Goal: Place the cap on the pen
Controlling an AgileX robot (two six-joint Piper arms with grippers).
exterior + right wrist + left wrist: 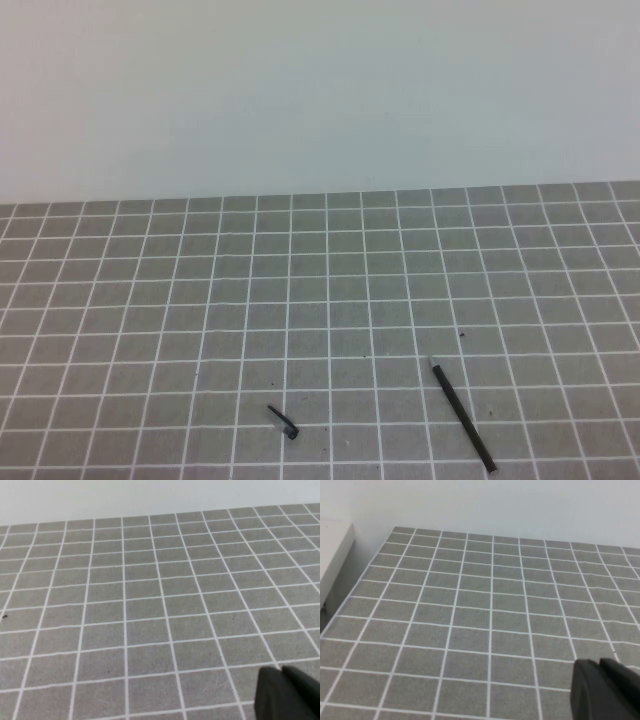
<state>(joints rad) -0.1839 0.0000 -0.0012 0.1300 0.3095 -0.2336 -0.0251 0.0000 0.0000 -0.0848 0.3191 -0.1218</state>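
Both the left gripper and right gripper are clenched empty above the mat; advise opening one over the pen, the other over the cap, gripping each mid-length.

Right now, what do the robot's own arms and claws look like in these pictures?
Little of them shows. The left gripper is a matte black, blocky shape with rounded edges at the corner of its wrist view, and the right gripper looks just the same. No cables, markings or arm segments appear, and the high view shows neither arm.
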